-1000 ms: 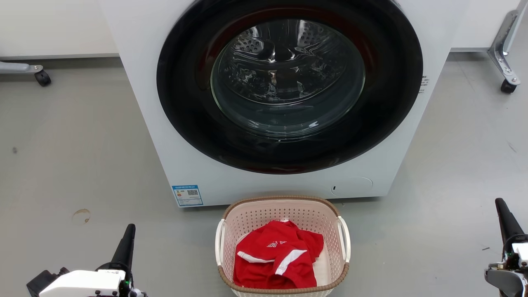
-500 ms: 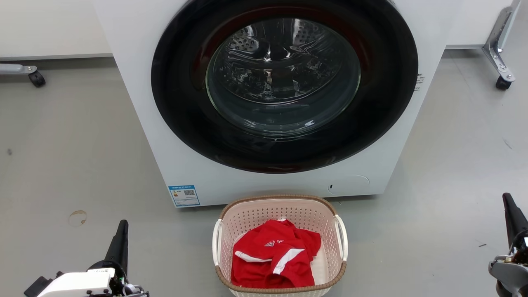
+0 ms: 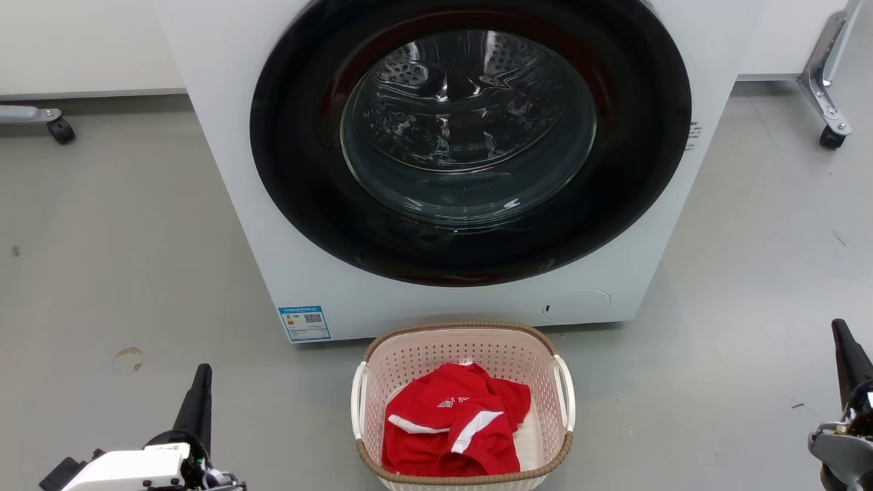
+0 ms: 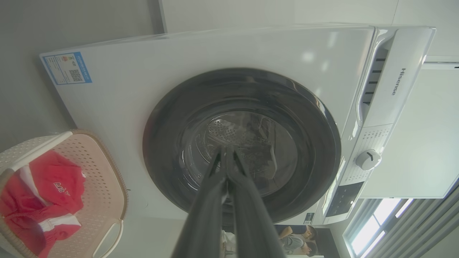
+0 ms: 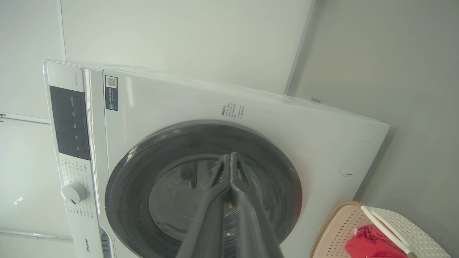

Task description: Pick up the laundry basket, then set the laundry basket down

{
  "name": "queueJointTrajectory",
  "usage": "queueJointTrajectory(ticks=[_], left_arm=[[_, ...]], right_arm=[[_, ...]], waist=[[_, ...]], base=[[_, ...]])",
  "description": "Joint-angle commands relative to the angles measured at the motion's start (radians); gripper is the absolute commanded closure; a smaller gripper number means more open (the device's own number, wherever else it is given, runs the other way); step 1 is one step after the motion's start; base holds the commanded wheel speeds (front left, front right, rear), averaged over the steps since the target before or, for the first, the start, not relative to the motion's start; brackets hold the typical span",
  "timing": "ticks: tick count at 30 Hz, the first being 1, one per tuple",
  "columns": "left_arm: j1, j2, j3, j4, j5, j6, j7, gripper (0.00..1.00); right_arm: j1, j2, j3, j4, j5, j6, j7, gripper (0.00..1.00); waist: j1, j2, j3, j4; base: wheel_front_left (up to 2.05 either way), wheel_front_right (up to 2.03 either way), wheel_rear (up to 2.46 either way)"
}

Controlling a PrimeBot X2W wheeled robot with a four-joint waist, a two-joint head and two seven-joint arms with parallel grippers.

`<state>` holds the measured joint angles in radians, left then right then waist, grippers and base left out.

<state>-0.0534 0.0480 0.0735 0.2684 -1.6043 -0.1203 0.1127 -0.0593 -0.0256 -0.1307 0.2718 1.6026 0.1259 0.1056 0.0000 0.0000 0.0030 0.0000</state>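
While open floor [image 3: 102, 273] flanks the cream, brown-rimmed laundry basket [image 3: 464, 354] before the washing machine [image 3: 232, 170], I see left gripper [image 3: 202, 382] and right gripper [image 3: 842, 341] jaws pinched together, empty.

"Hisense" stands in dark letters on the top panel [image 4: 396, 81] of the washing machine [image 4: 118, 107] — the only word that reads clearly. A blue sticker [image 3: 305, 322] with a QR code sits at the lower corner of the machine's front, its print too small to read. The red shirt [image 3: 450, 429] in the laundry basket [image 3: 464, 329] bears white lettering — creased, illegible.
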Motion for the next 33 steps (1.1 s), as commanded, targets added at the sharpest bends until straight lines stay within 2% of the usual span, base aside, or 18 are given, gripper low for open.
queueJointTrajectory(ticks=[1, 33], left_arm=[[-0.054, 0.007, 0.034, -0.023, -0.009, -0.010, -0.004, 1.00], [-0.054, 0.005, 0.037, -0.023, -0.007, -0.010, -0.002, 1.00]], right_arm=[[-0.049, -0.025, 0.016, -0.027, 0.005, 0.005, 0.008, 1.00], [-0.049, -0.025, 0.016, -0.027, 0.005, 0.005, 0.009, 1.00]], waist=[[0.0000, 0.0000, 0.000, 0.000], [0.0000, 0.0000, 0.000, 0.000]], base=[[0.00, 0.00, 0.00], [0.00, 0.00, 0.00]])
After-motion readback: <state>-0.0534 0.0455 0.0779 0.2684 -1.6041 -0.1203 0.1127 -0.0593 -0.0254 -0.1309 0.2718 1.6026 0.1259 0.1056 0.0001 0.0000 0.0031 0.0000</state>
